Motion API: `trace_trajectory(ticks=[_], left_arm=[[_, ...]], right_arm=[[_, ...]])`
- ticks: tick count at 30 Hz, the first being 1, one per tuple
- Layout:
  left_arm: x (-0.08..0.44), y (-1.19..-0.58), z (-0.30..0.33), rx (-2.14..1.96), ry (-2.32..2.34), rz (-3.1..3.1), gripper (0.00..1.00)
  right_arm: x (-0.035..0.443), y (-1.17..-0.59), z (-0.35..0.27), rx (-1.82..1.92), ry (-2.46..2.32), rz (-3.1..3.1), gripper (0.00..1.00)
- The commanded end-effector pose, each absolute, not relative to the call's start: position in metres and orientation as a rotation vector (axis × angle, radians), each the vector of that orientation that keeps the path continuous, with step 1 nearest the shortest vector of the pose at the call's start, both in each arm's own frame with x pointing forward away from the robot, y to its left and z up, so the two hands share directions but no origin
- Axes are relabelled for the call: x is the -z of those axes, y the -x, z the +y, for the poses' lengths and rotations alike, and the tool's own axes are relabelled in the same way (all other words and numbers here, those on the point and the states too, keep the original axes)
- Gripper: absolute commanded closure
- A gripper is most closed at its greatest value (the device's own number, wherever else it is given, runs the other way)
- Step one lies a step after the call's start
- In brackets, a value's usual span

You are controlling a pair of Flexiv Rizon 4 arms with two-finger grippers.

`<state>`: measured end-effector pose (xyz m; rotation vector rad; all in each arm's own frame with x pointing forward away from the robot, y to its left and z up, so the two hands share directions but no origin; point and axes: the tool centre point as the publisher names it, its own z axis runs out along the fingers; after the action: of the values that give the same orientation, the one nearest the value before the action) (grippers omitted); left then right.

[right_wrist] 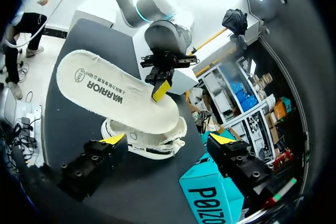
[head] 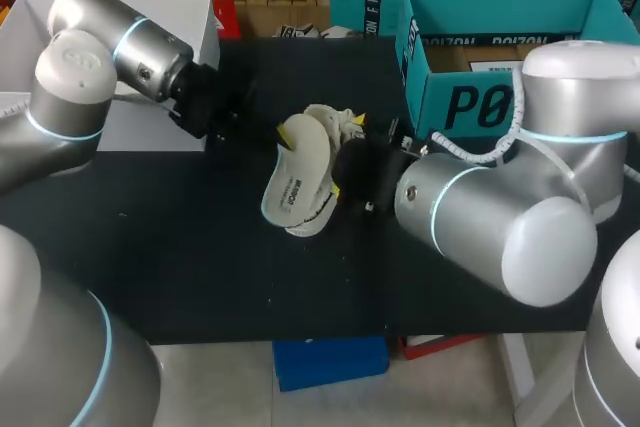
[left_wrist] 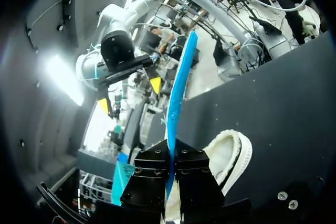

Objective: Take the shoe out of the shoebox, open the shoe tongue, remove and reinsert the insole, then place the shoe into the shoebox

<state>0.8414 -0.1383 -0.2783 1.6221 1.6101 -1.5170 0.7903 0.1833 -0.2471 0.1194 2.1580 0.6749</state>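
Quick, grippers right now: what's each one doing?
Left gripper: shut on the insole, held above the shoe.
Right gripper: open, holding nothing.

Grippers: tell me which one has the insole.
The left gripper: it is shut on the white insole, held over the shoe. The right gripper is open, its fingers wide apart, gripping nothing.

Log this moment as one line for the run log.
step: insole out | left gripper: shut on insole, over shoe | right gripper: open by shoe | shoe: on table, outside shoebox
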Motion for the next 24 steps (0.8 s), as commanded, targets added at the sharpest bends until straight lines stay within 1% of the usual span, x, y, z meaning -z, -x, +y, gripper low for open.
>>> trace_trajectory(ticks=[1, 12, 24], left_arm=[[0.274, -0.838, -0.135, 1.565, -1.58, 1.588, 1.0], [0.254, -0.811, -0.137, 1.419, -1.584, 1.547, 1.0], [0.249, -0.803, -0.13, 1.509, -1.575, 1.444, 1.0]], right_arm=[[0.25, -0.799, 0.177, -0.776, 0.001, 2.18, 0.0], [0.25, -0.801, 0.177, -0.776, 0.014, 2.153, 0.0], [0.252, -0.828, 0.188, -0.844, 0.304, 1.871, 0.0]])
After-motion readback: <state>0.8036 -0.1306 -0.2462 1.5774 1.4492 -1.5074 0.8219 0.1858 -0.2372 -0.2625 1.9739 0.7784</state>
